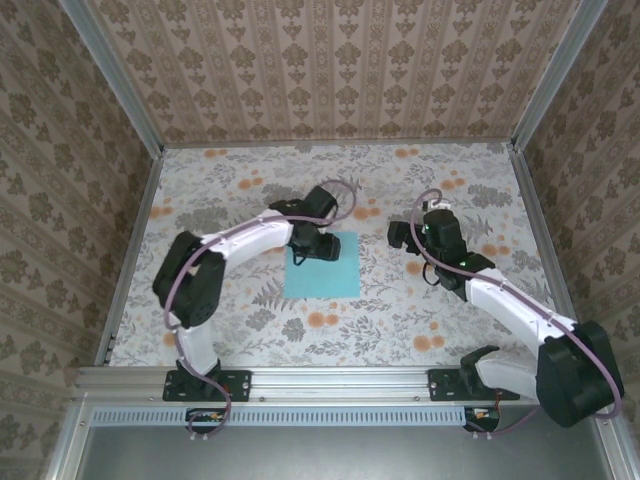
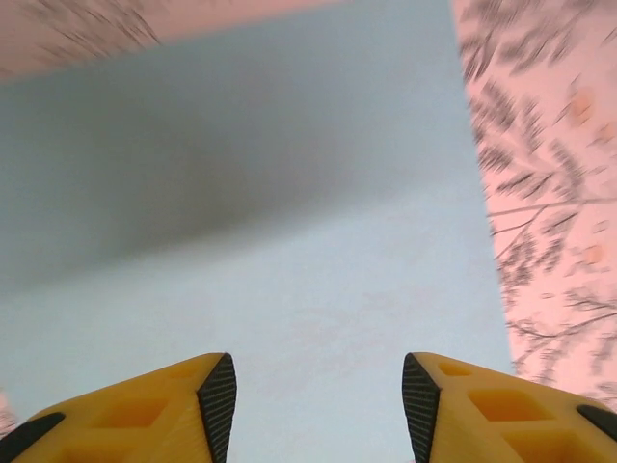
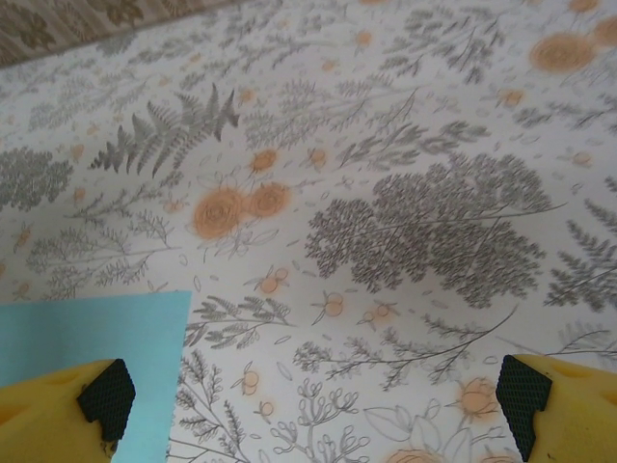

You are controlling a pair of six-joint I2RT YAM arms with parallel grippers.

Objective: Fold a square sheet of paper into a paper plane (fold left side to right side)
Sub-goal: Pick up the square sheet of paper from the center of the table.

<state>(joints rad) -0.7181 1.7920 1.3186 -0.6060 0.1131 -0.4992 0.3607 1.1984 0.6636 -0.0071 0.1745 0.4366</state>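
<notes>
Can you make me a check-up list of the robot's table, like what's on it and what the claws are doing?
Surface: flowery table, level.
Job's things: square sheet of paper, light blue, lying on the table; not a plane shape yet.
Clutter: nothing seen.
Grippers: left gripper open above the paper, holding nothing; right gripper wide open, empty, to the right of the paper.
Cables: lilac cables looping along both arms.
Surroundings: patterned walls and a metal frame.
</notes>
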